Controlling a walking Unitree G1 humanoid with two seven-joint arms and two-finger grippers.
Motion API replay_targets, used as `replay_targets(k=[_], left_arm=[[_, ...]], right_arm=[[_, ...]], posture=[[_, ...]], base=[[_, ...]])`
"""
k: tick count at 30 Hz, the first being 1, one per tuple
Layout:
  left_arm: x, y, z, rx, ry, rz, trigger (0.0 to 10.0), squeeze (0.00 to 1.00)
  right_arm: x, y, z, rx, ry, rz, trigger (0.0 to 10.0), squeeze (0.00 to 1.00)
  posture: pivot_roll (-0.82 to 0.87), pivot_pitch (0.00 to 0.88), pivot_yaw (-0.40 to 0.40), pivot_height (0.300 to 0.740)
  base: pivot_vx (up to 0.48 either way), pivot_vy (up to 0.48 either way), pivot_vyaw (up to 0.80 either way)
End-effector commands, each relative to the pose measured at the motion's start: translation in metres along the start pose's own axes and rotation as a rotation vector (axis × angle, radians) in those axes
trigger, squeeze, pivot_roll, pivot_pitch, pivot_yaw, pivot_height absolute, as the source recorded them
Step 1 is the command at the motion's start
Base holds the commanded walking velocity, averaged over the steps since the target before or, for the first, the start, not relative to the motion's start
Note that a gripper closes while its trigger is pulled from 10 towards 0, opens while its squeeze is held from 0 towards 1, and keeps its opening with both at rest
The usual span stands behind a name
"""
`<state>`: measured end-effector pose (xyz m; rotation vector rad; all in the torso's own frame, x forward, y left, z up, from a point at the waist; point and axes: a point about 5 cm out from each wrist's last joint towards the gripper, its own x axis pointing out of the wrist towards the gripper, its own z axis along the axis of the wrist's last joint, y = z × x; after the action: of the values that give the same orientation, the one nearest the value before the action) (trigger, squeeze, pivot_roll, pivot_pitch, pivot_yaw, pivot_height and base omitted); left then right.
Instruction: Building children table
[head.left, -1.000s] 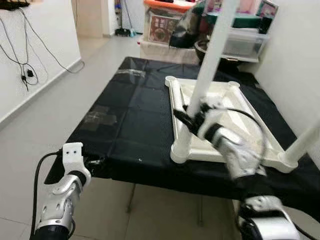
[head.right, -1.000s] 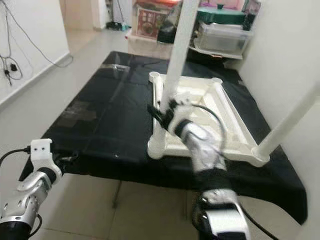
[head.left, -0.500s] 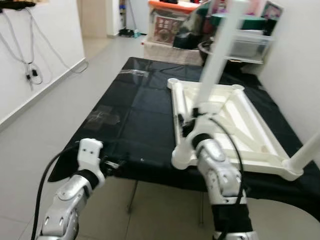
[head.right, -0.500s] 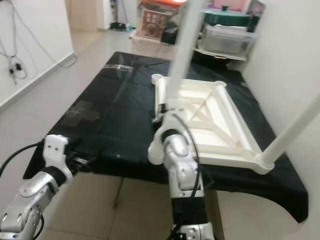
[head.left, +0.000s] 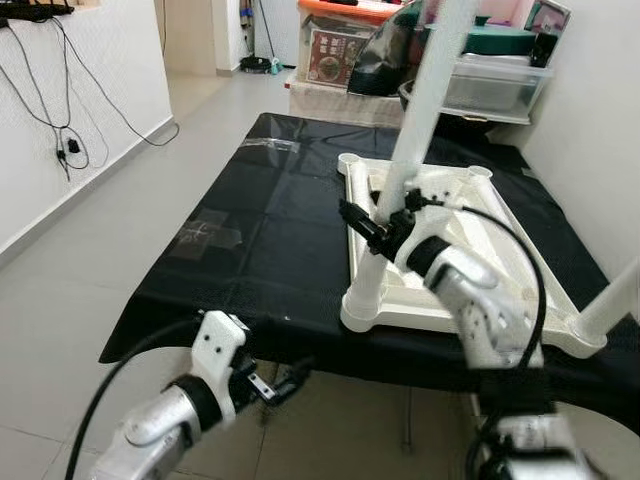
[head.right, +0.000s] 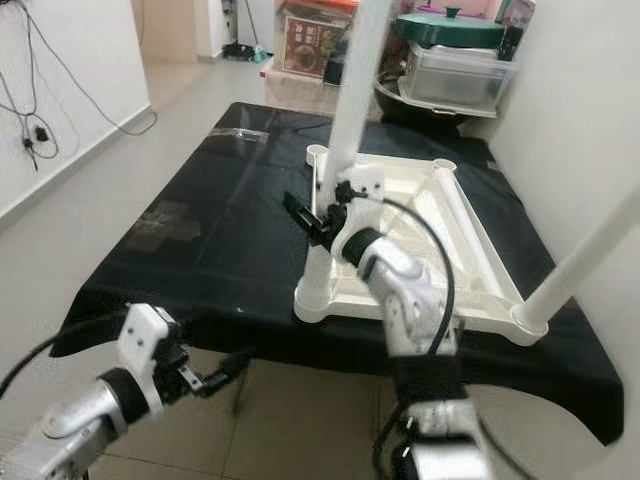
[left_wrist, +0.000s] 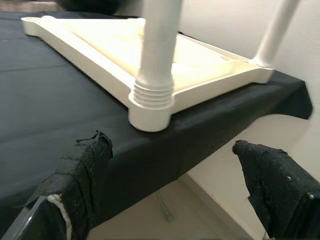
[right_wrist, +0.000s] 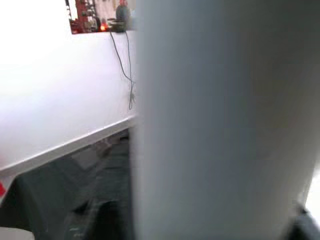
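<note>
Right end effector (head.left: 372, 222) around table leg (head.left: 405, 160), fingertips hidden

The tabletop (head.left: 470, 250) and its legs (head.left: 425, 90) are cream-white, lying on a plain black cloth (head.left: 250, 240). Both arms are silver with black claw fingers (left_wrist: 85, 175). The floor (head.left: 90, 270) is pale grey tile, the wall (head.left: 70, 90) white with black cables (head.left: 55, 110).

The floor (head.left: 110, 270) has big pale tiles. A white wall (head.left: 70, 120) stands on the left with black cables (head.left: 60, 110) hanging down it. Another white wall (head.left: 590, 130) is on the right. Far away, boxes (head.left: 340, 50) and a clear bin (head.left: 490, 90) are piled up.
</note>
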<state>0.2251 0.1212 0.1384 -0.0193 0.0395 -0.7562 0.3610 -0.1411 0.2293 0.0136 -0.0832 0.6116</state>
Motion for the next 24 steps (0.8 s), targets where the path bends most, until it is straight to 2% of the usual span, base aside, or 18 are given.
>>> replay_targets(k=[1,2,3,4,5,7,8,9,12,13,14,15,16,19,20,21,22,24], left_arm=[[-0.002,0.001,-0.001,0.005,0.023,0.018,10.0,0.0],[-0.003,0.002,-0.001,0.004,0.026,0.028,10.0,0.0],[-0.003,0.002,-0.001,0.004,0.026,0.028,10.0,0.0],[-0.006,0.002,-0.003,-0.003,0.033,0.04,10.0,0.0],[-0.006,0.002,-0.003,-0.003,0.033,0.04,10.0,0.0],[-0.009,-0.001,-0.005,-0.021,0.049,0.046,10.0,0.0],[-0.009,-0.001,-0.005,-0.021,0.049,0.046,10.0,0.0],[-0.01,-0.003,-0.006,-0.027,0.056,0.047,10.0,0.0],[-0.01,-0.005,-0.005,-0.035,0.063,0.043,10.0,0.0],[-0.01,-0.006,-0.005,-0.036,0.064,0.041,10.0,0.0],[-0.01,-0.006,-0.005,-0.036,0.065,0.04,10.0,0.0],[-0.01,-0.006,-0.005,-0.036,0.065,0.04,10.0,0.0],[-0.01,-0.005,-0.004,-0.033,0.068,0.038,10.0,0.0],[-0.01,-0.003,-0.004,-0.033,0.071,0.04,10.0,0.0],[-0.01,-0.003,-0.004,-0.031,0.073,0.041,10.0,0.0],[-0.01,-0.002,-0.005,-0.031,0.074,0.042,10.0,0.0],[-0.009,-0.002,-0.004,-0.031,0.072,0.044,10.0,0.0],[-0.009,-0.002,-0.004,-0.034,0.069,0.047,10.0,0.0]], right_arm=[[0.007,-0.013,-0.016,-0.019,0.101,-0.164,0.0,0.0],[0.009,-0.02,-0.021,-0.024,0.144,-0.271,0.0,0.0],[0.009,-0.02,-0.021,-0.024,0.144,-0.271,0.0,0.0],[0.003,-0.037,-0.028,0.042,0.174,-0.554,0.0,0.0],[0.003,-0.037,-0.028,0.042,0.174,-0.554,0.0,0.0],[-0.013,-0.046,-0.043,0.144,0.207,-0.922,0.0,0.0],[-0.013,-0.046,-0.043,0.144,0.207,-0.922,0.0,0.0],[-0.017,-0.036,-0.049,0.176,0.205,-1.014,0.0,0.0],[-0.01,0.0,-0.057,0.22,0.221,-0.969,0.0,0.0],[-0.003,0.02,-0.058,0.231,0.234,-0.885,10.0,0.0],[0.003,0.032,-0.058,0.239,0.233,-0.811,10.0,0.0],[0.003,0.032,-0.058,0.239,0.233,-0.811,10.0,0.0],[0.01,0.049,-0.053,0.245,0.197,-0.679,10.0,0.0],[0.015,0.056,-0.046,0.247,0.171,-0.564,10.0,0.0],[0.013,0.051,-0.04,0.233,0.133,-0.55,10.0,0.82],[0.011,0.047,-0.035,0.223,0.107,-0.559,10.0,0.82],[0.01,0.037,-0.027,0.204,0.07,-0.548,10.0,1.0],[0.007,0.027,-0.019,0.168,0.052,-0.545,10.0,1.0]], posture=[[0.12,0.0,-0.111,0.74],[0.12,0.0,-0.111,0.74],[0.12,0.0,-0.111,0.74],[0.12,0.0,-0.111,0.74],[0.12,0.0,-0.111,0.74],[0.12,0.0,-0.113,0.74],[0.12,0.0,-0.113,0.74],[0.13,0.0,-0.11,0.74],[0.13,0.0,-0.106,0.74],[0.13,0.0,-0.1,0.74],[0.13,0.0,-0.099,0.74],[0.13,0.0,-0.099,0.74],[0.13,0.0,-0.095,0.74],[0.12,0.0,-0.094,0.74],[0.12,0.0,-0.097,0.74],[0.12,0.0,-0.098,0.74],[0.11,0.0,-0.101,0.74],[0.11,0.0,-0.102,0.74]], base=[[0.0,0.0,0.0],[0.0,0.0,0.0],[0.0,0.0,0.0],[0.0,0.0,0.0],[0.0,0.0,0.0],[0.0,0.0,0.0],[0.0,0.0,0.0],[0.0,0.0,0.0],[0.0,0.0,0.0],[0.0,0.0,0.0],[0.0,0.0,0.0],[0.0,0.0,0.0],[0.0,0.0,0.0],[0.0,0.0,0.0],[0.0,0.0,0.0],[0.0,0.0,0.0],[0.0,0.0,0.0],[0.0,0.0,0.0]])
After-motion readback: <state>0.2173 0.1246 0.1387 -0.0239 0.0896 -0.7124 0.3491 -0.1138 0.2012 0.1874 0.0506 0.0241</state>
